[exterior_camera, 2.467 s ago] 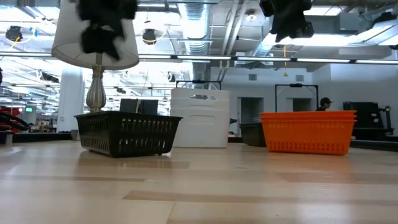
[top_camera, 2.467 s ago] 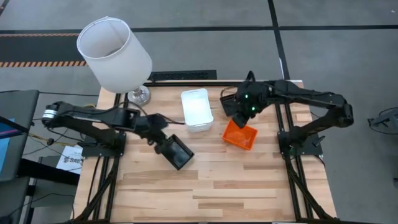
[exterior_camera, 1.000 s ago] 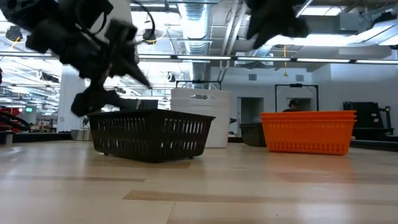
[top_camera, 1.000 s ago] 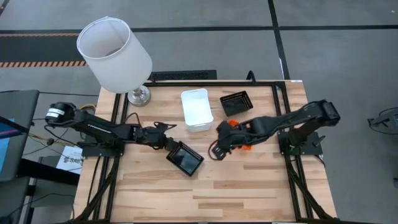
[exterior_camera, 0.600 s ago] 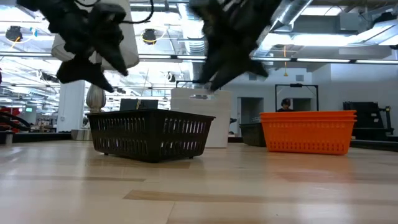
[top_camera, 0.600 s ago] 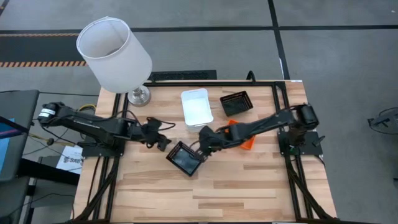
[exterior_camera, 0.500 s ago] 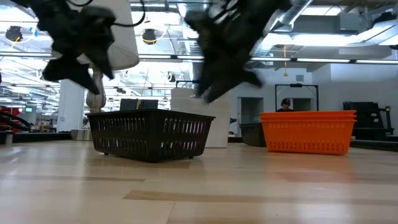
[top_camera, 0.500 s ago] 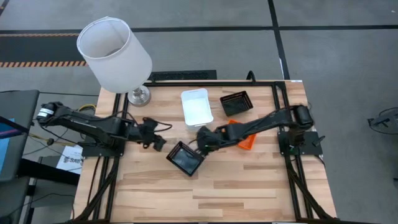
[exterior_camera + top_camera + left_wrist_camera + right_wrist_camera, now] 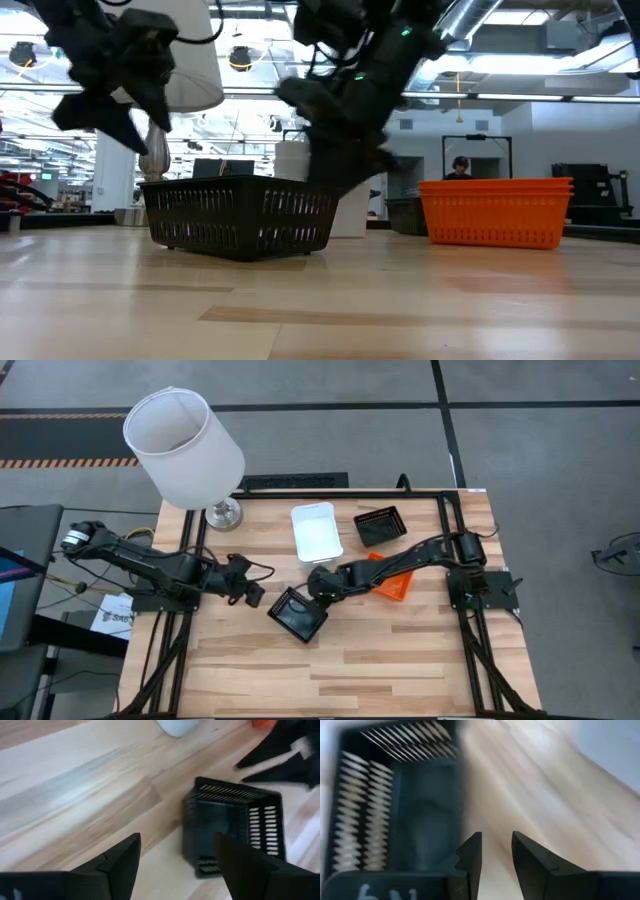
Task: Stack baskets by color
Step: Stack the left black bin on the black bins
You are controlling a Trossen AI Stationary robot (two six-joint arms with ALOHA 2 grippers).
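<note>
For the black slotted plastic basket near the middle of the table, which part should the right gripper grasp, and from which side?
Probably the rim wall nearest the right gripper, approached from above. The black slotted plastic basket sits upright and open-topped, so one finger can go inside the thin wall and one outside. The left gripper is apart from it.

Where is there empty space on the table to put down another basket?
The near half of the table, in front of the black basket, is bare wood. The far half is crowded: lamp, white basket, second black basket, orange basket and both arms.
</note>
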